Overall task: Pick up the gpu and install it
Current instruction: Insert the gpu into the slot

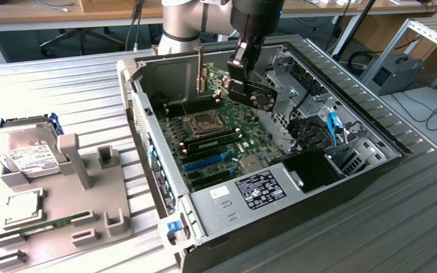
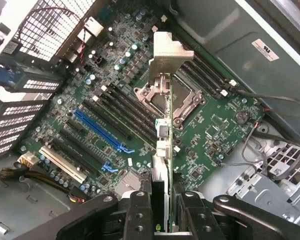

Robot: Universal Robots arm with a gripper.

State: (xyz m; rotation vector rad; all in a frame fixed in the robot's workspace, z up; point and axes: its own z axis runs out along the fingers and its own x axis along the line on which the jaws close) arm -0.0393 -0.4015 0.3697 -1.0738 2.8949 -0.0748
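Observation:
My gripper (image 1: 243,85) hangs inside the open computer case (image 1: 226,207), over the motherboard (image 1: 226,133). It is shut on the gpu (image 1: 212,79), a thin green-edged card with a metal bracket (image 1: 200,71) at the end that points toward the case's rear wall. In the wrist view the gpu (image 2: 163,130) is seen edge-on between the black fingers (image 2: 140,210), and its silver bracket (image 2: 167,55) is farthest from the camera. The card floats above the motherboard (image 2: 115,75), over the CPU socket area and apart from the blue expansion slot (image 2: 102,130).
On the exterior view's left, a grey holder (image 1: 66,222) carries a hard drive (image 1: 25,151), a CPU (image 1: 23,206) and a green memory stick (image 1: 44,224). Drive cages and blue cables (image 1: 332,128) crowd the case's right side. Memory slots (image 2: 200,82) flank the socket.

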